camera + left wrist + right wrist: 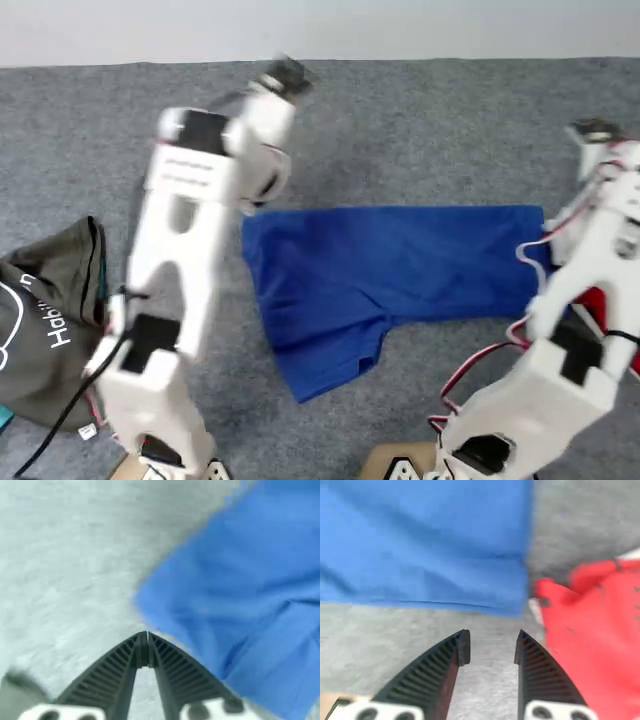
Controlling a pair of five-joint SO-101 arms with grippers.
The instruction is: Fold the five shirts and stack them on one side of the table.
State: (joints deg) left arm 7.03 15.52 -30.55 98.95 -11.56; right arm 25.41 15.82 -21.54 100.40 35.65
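A blue shirt [390,270] lies spread across the middle of the grey table, with one sleeve [325,365] pointing toward the front edge. My left gripper [143,636] is shut with nothing in it and hovers just off the shirt's far-left corner. My right gripper [491,642] is open and empty above bare table, a little short of the shirt's right corner [517,607]. A red shirt [590,630] lies right beside that gripper, and in the high view it [598,300] is mostly hidden behind the right arm.
A dark olive shirt [55,320] with white print lies folded at the table's left edge. The grey table [430,130] runs back to a pale wall. A tan board [385,462] sits at the front edge by the right arm's base.
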